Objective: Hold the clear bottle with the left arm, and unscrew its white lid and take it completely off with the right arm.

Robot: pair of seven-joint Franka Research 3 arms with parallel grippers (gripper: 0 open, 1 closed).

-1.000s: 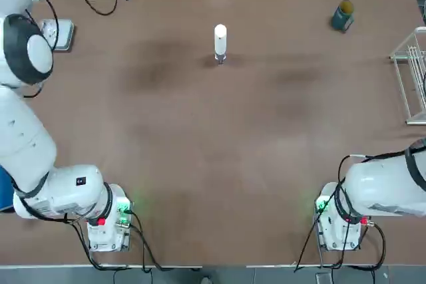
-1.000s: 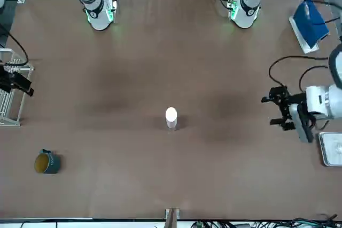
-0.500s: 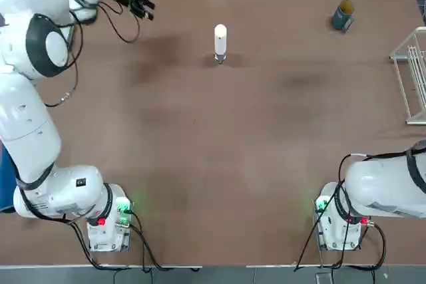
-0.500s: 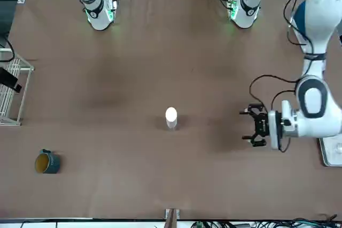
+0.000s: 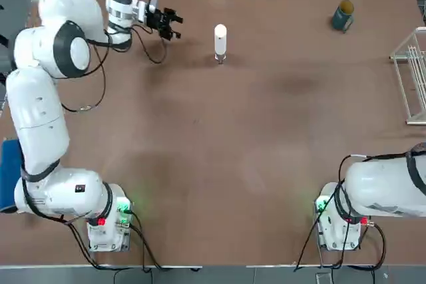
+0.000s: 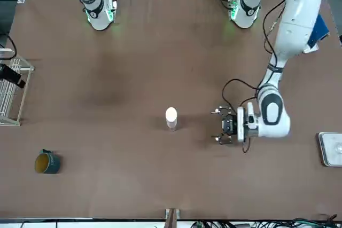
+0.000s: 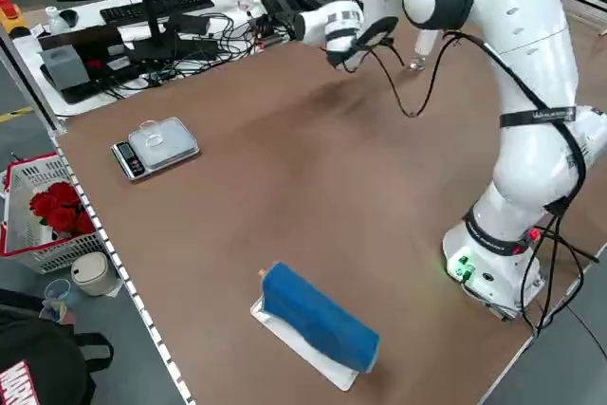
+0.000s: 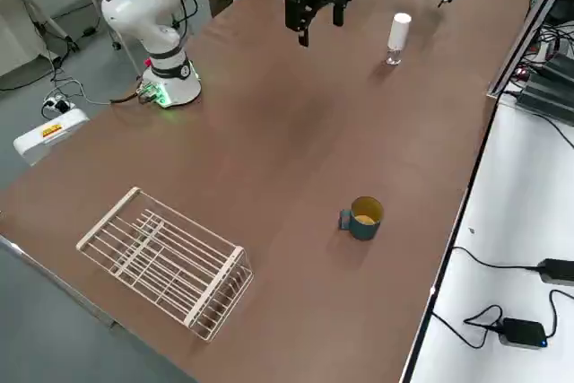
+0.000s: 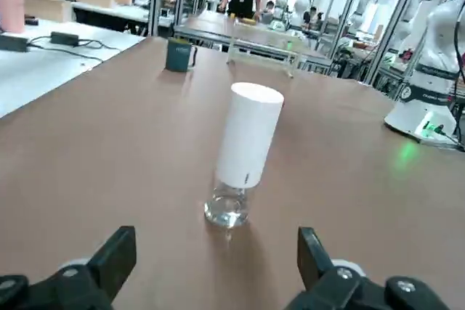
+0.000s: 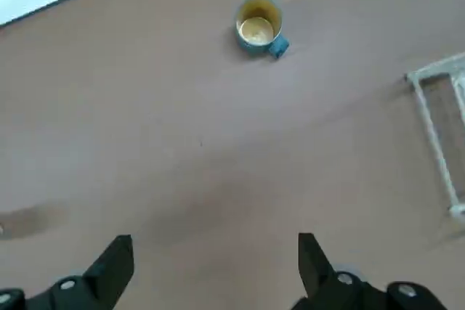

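The clear bottle (image 5: 220, 57) stands upright at the far middle of the table, with the tall white lid (image 5: 219, 36) on it. My left gripper (image 5: 172, 24) hovers low to its left, open and pointing at it, a short gap away. In the left wrist view the white lid (image 9: 248, 136) and the glassy bottle (image 9: 227, 207) sit centred ahead of the open left gripper (image 9: 214, 252). In the right side view my right gripper (image 8: 318, 22) hangs high above the table, open and holding nothing, well short of the bottle (image 8: 393, 56).
A dark-teal mug (image 5: 343, 16) stands at the far right corner and a white wire rack (image 5: 413, 78) at the right edge. A scale (image 6: 331, 148) and a blue object (image 7: 318, 315) lie on the robot's left side. Cables run along the far edge.
My left arm has swung in from the table's far left edge toward the bottle, stopping close beside it. The bottle and the right arm's base have not moved.
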